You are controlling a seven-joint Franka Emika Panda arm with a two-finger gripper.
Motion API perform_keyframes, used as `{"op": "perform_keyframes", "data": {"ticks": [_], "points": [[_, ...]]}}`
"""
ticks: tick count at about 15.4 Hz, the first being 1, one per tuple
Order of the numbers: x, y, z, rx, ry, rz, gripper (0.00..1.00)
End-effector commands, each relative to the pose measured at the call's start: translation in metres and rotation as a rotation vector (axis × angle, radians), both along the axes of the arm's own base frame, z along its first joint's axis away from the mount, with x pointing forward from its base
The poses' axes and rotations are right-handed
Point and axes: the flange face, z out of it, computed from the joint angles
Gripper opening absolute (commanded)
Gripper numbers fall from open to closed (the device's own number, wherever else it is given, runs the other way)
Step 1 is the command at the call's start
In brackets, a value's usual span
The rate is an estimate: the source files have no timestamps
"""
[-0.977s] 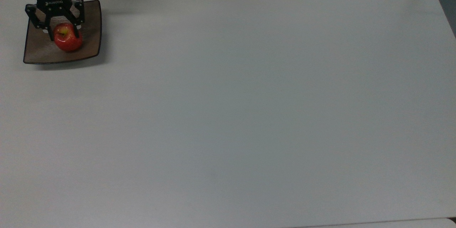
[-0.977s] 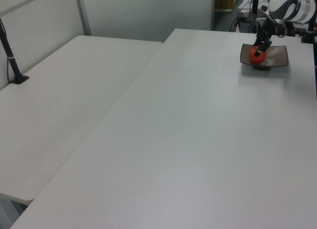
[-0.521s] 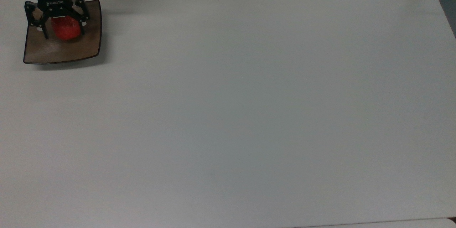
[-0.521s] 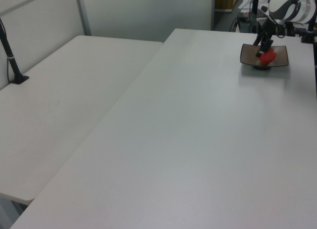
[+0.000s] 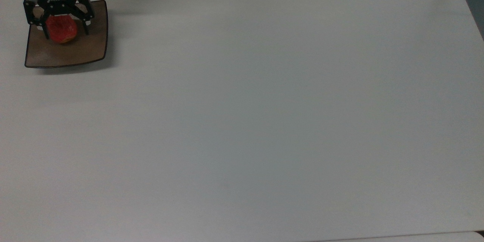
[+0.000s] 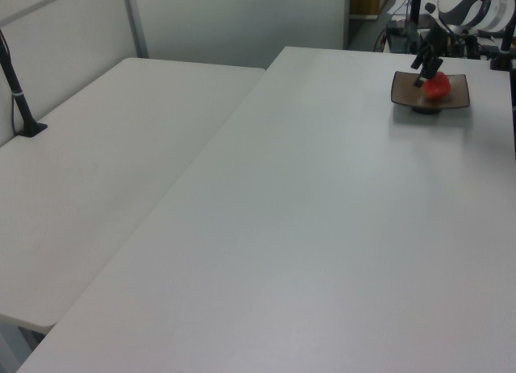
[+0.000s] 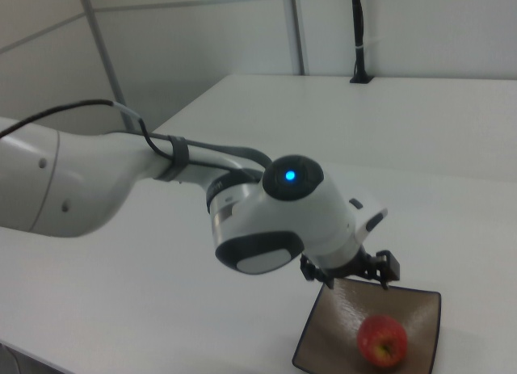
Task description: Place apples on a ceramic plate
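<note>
Released since a second ago, the small round red apple (image 5: 61, 33) has rolled toward the top view's upper left.
It rests on the square glossy tan-brown ceramic plate (image 5: 75, 53) on the white table (image 5: 264, 121); beyond it the black two-finger gripper (image 5: 64, 30) hangs above, fingers spread, gripping nothing.
</note>
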Motion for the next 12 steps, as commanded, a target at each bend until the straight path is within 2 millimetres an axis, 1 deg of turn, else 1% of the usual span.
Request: {"op": "perform_keyframes", "data": {"ticks": [1, 3, 5, 7, 9, 10, 12], "points": [[0.008, 0.023, 0.065, 0.126, -0.019, -0.054, 1.0], [0.012, 0.032, 0.105, 0.182, -0.02, -0.091, 1.0], [0.016, 0.038, 0.15, 0.247, 0.002, -0.12, 1.0], [0.02, 0.054, 0.192, 0.273, 0.063, -0.123, 1.0], [0.016, 0.068, 0.218, 0.288, 0.134, -0.149, 1.0], [0.014, 0.082, 0.237, 0.301, 0.153, -0.165, 1.0], [0.013, 0.117, 0.265, 0.307, 0.222, -0.232, 1.0]]}}
